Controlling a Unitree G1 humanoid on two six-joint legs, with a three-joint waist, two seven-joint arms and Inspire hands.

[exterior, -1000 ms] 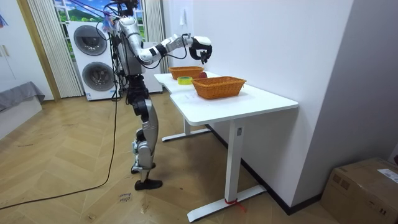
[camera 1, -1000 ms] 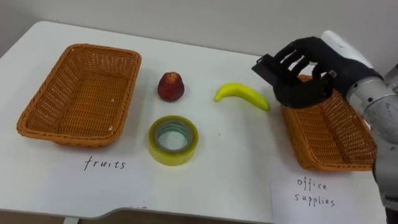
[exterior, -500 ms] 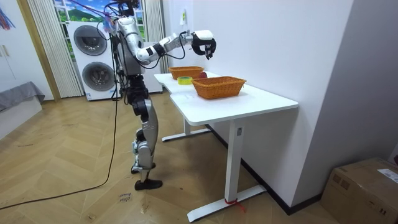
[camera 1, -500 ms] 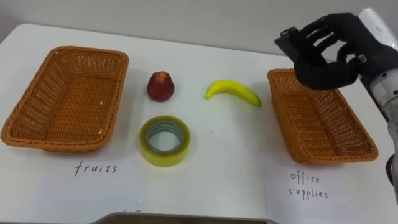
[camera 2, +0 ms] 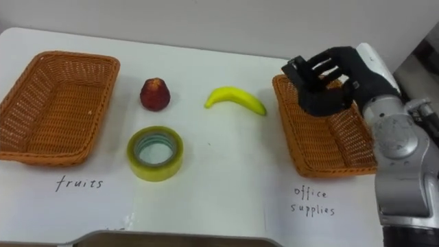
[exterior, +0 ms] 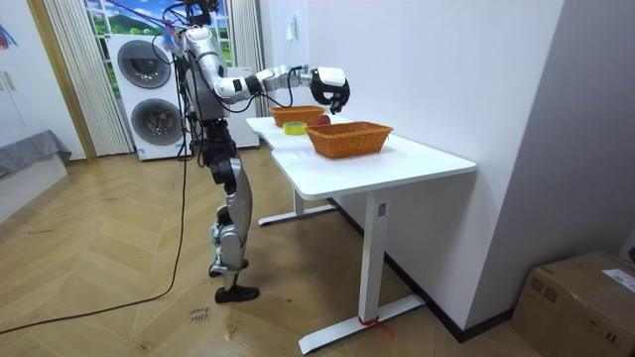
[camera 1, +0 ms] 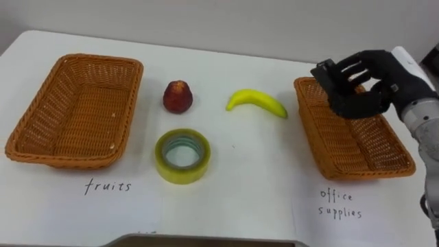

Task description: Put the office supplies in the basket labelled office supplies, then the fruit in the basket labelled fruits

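White tabletop (camera 1: 247, 171) carries everything for the sort, and the robot stands at its near edge with the right hand (camera 1: 370, 82) held out over the far left corner of the office-supplies basket (camera 1: 384, 171). The fingers are curled, and at their tips they seem to pinch a small dark block (camera 1: 324, 71); what the block is cannot be told. The basket directly beneath the hand looks empty.

Just beyond the basket's rim on the hand's left lies the banana (camera 1: 257, 103). Further out on that side are the apple (camera 1: 178, 96) and, nearer the robot, the roll of yellow tape (camera 1: 182, 156). The fruit basket (camera 1: 62, 159) sits furthest from the hand, also empty.

The step in hand looks like dropping the block into the basket below. The block hangs close to the rim, so the hand would do well to shift toward its own right and a little nearer the robot, putting the block over the middle of the basket floor. It should then lower inside the walls before the fingers loosen. A release from up high risks a bounce out toward the banana. The tape would be the other office item to fetch; both fruits remain to be moved.
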